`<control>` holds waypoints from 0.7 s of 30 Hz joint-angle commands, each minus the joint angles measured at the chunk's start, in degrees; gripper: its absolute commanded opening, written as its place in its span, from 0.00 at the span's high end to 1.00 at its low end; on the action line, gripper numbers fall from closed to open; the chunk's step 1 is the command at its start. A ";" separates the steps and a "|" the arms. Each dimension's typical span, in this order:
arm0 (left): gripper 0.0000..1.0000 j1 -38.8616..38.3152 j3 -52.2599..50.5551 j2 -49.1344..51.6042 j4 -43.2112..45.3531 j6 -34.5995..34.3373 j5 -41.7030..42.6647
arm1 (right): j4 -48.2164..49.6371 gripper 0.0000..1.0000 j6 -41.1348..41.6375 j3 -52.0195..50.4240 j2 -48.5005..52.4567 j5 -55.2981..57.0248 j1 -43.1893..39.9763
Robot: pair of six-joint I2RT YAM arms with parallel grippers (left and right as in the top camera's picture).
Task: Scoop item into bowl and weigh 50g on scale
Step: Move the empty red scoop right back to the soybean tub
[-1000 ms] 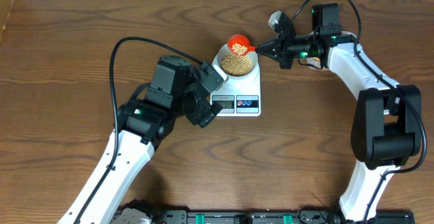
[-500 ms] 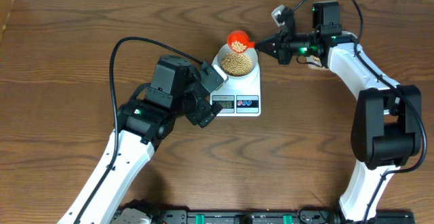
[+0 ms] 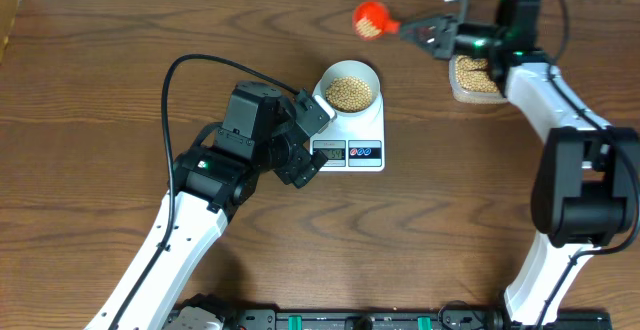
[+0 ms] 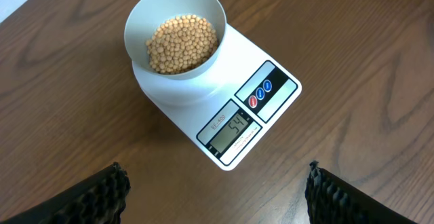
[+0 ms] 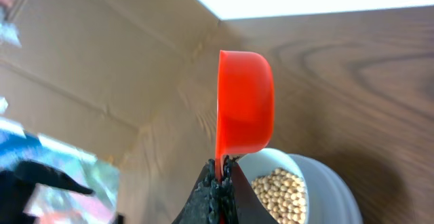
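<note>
Beans (image 4: 182,42) — tan, round — fill the bowl (image 4: 139,17); right end effector (image 5: 220,182) clamps scoop (image 5: 244,105), left end effector (image 4: 217,193) gapes.

the bowl (image 4: 146,10), small, round and white, stands upright on the scale (image 4: 239,62), at the end away from the display (image 4: 234,125), and covers most of the platform. beans (image 4: 182,43), small, round and tan-yellow, lie heaped inside it, well below the rim. the scale, a flat white rounded rectangle, lies level on the worktop (image 4: 352,34). its grey display shows digits that look like 54, with small round buttons (image 4: 260,95) just beside it.
</note>
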 commanded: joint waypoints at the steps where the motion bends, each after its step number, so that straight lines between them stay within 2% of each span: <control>1: 0.14 0.09 0.07 -0.22 0.00 0.50 0.70 | 2.62 0.99 11.72 0.00 -0.70 -2.82 -4.50; 16: 0.14 0.09 0.07 -0.22 0.00 0.50 0.70 | 2.43 0.99 22.25 0.00 -3.08 -2.91 -13.86; 21: 0.14 0.09 0.07 -0.22 0.00 0.50 0.70 | 1.70 0.99 22.77 0.00 -3.08 3.45 -14.14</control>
